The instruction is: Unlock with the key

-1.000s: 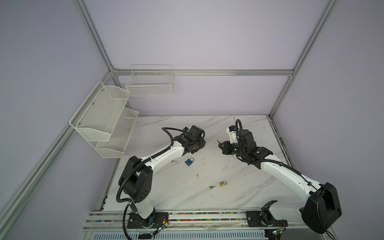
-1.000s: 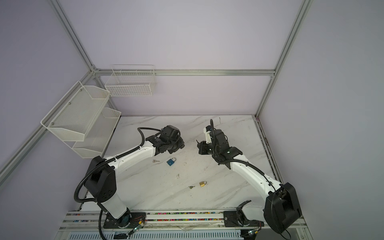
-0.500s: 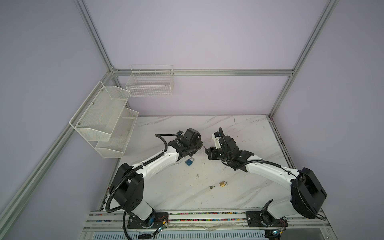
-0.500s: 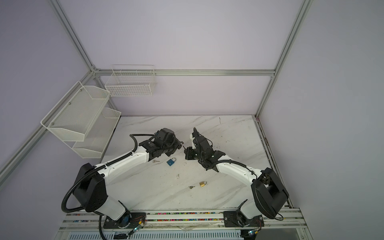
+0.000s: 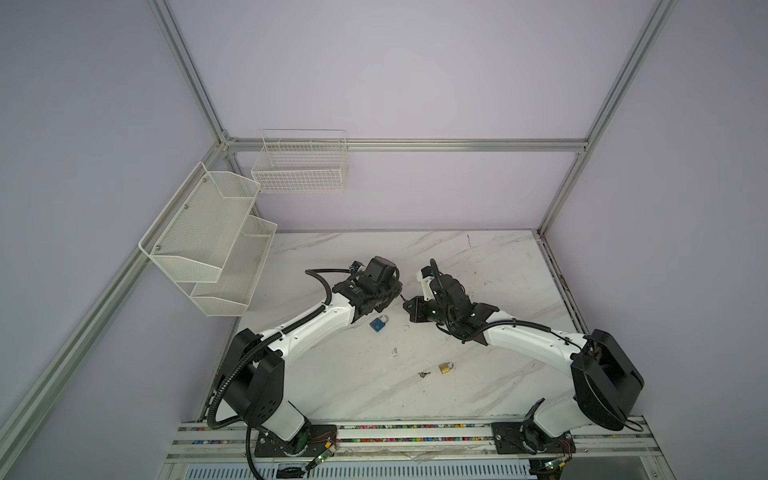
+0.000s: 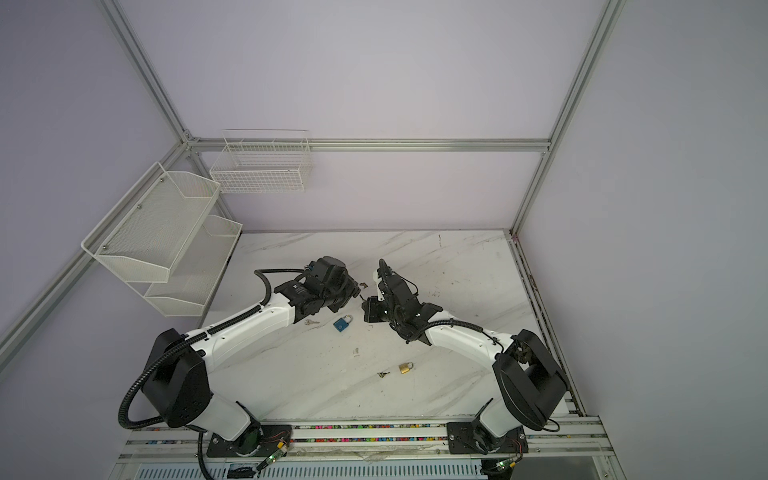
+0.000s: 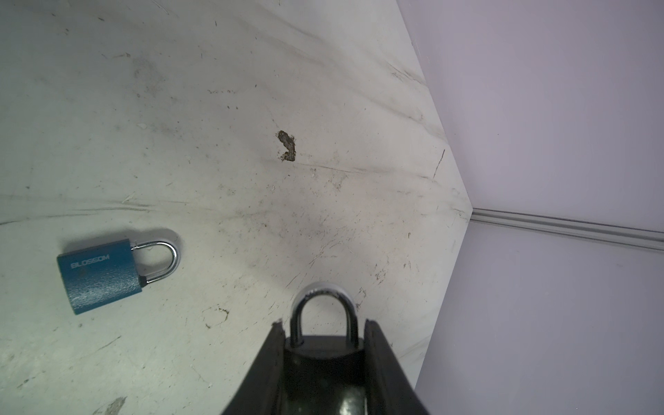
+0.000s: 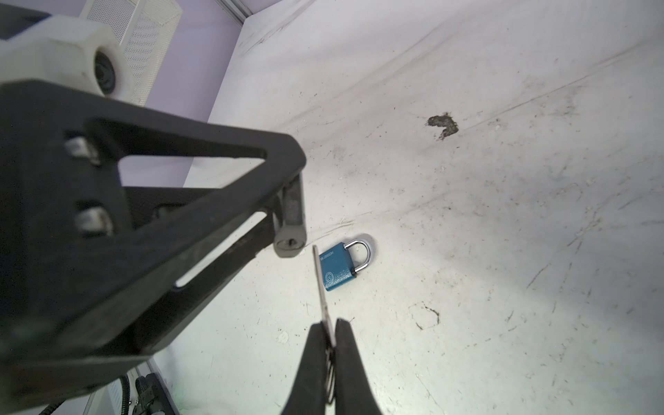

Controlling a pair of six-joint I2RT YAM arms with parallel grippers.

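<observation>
Fingers of L gripper point(image 7: 323, 321) clamp black padlock point(image 7: 323, 363) body, shackle sticking out front. R gripper point(image 8: 328, 327) fingers pinched on key point(image 8: 321, 287), tip just beside padlock's keyhole end, not in yet. Blue padlock point(image 7: 98, 275) lies flat on table point(image 7: 215, 107) nearby.

The black padlock point(image 7: 323, 357) is cut off at the frame edge; the head of the key point(image 8: 321, 280) hides inside the right end effector point(image 8: 330, 326).

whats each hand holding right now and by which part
The left hand grips the black padlock by its body, shackle free. The right hand pinches the key at its head end, blade sticking out.
</observation>
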